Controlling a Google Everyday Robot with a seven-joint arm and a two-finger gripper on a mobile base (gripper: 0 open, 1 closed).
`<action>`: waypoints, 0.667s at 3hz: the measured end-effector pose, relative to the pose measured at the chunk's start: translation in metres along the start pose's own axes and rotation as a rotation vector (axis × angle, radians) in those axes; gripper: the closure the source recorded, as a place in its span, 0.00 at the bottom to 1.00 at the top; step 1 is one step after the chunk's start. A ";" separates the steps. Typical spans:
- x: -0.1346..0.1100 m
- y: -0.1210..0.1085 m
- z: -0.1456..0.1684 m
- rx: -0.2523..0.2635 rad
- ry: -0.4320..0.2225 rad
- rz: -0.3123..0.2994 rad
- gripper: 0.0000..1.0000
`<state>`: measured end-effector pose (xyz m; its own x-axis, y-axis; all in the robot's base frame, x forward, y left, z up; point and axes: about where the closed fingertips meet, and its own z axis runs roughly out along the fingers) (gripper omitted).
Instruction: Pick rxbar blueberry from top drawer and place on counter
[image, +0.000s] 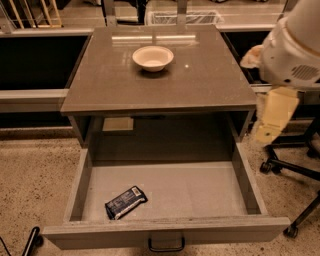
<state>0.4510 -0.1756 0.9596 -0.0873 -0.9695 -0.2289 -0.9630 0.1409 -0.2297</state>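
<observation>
The rxbar blueberry (126, 202) lies flat and angled in the near-left part of the pulled-out top drawer (165, 231), close to the front wall. The gripper (270, 125) hangs off to the right, outside the drawer by the counter (165, 87) edge and well apart from the bar. It's wide open. There's wide drawer floor right of the bar, and a white bowl (153, 57) sits far-centre on the counter.

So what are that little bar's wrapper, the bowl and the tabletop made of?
The rxbar blueberry wrapper looks like thin plastic film: dark, slightly shiny, white print. The white bowl seems matte ceramic or plastic; I can't tell which. The counter looks like glossy laminate or stone, since it mirrors lights. The gripper, hanging right of the counter, looks like cream plastic.
</observation>
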 end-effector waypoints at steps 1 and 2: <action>-0.077 0.018 0.057 -0.073 -0.092 -0.222 0.00; -0.126 0.061 0.144 -0.203 -0.107 -0.416 0.00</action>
<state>0.4402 -0.0156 0.8379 0.3328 -0.9078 -0.2552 -0.9420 -0.3073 -0.1350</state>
